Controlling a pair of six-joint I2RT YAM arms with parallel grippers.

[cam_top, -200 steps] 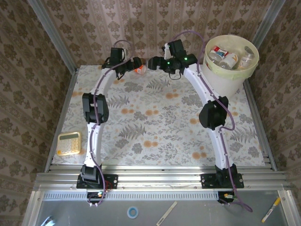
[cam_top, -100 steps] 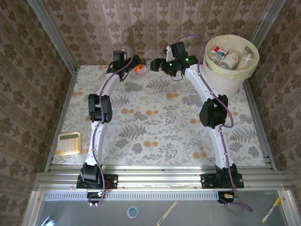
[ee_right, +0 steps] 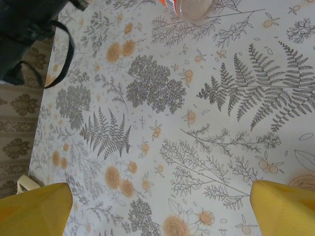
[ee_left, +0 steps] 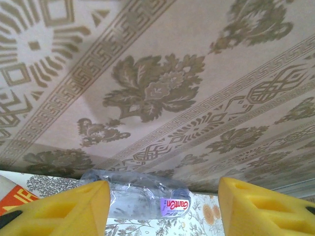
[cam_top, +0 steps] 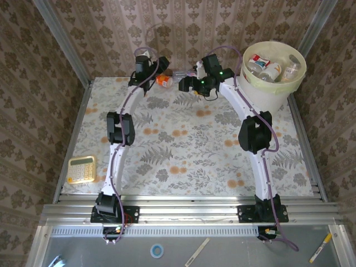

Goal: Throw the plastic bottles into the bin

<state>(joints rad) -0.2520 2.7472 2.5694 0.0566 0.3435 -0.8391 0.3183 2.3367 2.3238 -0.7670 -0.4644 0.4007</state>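
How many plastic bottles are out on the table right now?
2. An orange bottle at the table's far edge, and a clear bottle against the wall, just right of it. More may be hidden.

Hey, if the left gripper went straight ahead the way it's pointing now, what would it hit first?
Most likely the patterned wall, above the clear bottle with the purple label, lying at the far edge of the table. The wall stands right behind it; depth is hard to judge.
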